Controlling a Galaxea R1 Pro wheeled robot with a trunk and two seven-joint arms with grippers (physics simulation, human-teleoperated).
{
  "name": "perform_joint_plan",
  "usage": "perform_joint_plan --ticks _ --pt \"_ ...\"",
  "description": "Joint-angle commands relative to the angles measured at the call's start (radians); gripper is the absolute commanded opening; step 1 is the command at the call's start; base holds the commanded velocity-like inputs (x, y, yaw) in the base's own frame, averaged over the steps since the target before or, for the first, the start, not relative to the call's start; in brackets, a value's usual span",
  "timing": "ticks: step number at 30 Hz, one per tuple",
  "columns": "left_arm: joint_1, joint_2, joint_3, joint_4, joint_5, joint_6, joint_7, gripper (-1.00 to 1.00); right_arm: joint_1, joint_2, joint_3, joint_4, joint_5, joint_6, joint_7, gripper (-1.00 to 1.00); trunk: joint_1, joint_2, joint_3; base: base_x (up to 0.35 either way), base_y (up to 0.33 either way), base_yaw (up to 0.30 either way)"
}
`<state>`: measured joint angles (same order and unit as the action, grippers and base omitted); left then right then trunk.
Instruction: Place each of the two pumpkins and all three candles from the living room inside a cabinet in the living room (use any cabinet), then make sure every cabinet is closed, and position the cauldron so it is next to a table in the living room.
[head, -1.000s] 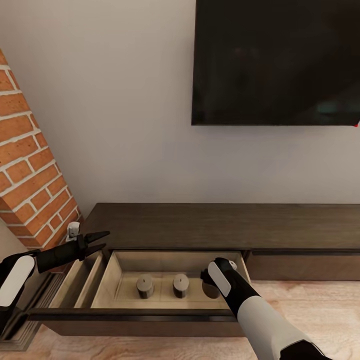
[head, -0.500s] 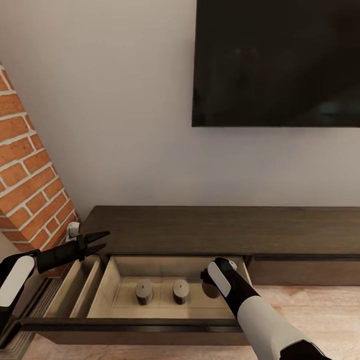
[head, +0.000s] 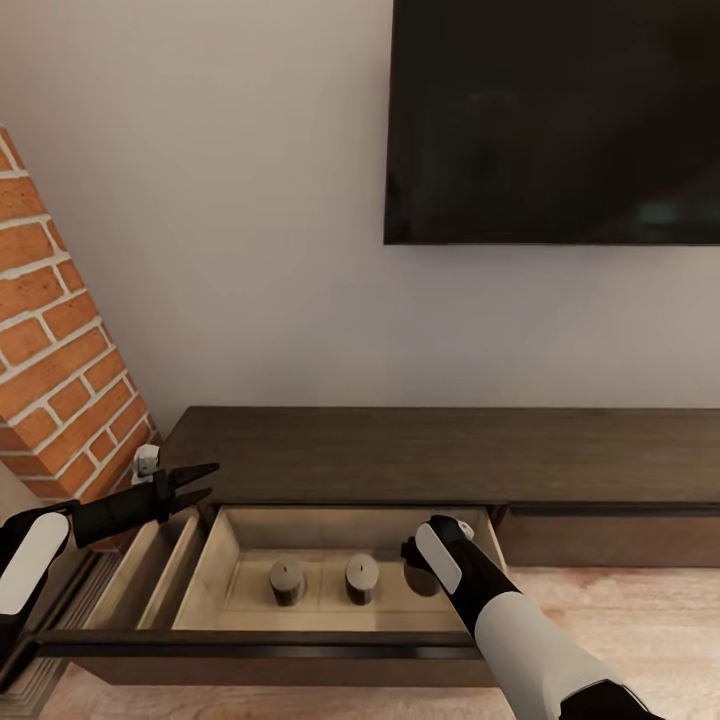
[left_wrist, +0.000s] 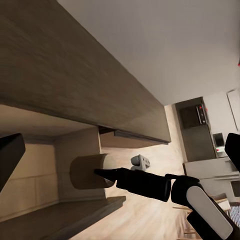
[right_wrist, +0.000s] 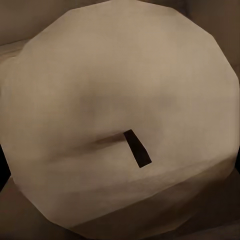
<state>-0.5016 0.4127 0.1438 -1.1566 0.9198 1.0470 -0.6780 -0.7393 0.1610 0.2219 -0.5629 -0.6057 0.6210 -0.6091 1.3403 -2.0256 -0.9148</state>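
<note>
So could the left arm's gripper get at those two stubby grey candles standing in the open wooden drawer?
Probably yes. The left gripper hovers open above the dark-brown wooden cabinet's top edge, beside the open drawer. Both stubby grey candles stand uncovered, and the right arm is further along.

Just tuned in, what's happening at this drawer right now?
The right gripper is down inside the open drawer of the cabinet with the third candle close in front of its camera. Whether the gripper is gripping it, I cannot tell. Two candles already stand in the drawer. The left gripper hovers open by the drawer's left corner.
</note>
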Motion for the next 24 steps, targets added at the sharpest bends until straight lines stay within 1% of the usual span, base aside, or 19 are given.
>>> perform_joint_plan --ticks 1,24 --pt "0.000 0.000 0.000 0.000 0.001 0.000 0.000 1.00 0.000 0.000 0.000 0.000 0.001 0.000 0.000 -1.00 0.004 -0.007 -0.003 0.000 0.000 0.000" --pt "0.000 0.000 0.000 0.000 0.000 0.000 0.000 1.00 0.000 0.000 -0.001 0.000 0.000 0.000 0.000 -1.00 0.092 -0.168 -0.075 0.000 0.000 0.000"
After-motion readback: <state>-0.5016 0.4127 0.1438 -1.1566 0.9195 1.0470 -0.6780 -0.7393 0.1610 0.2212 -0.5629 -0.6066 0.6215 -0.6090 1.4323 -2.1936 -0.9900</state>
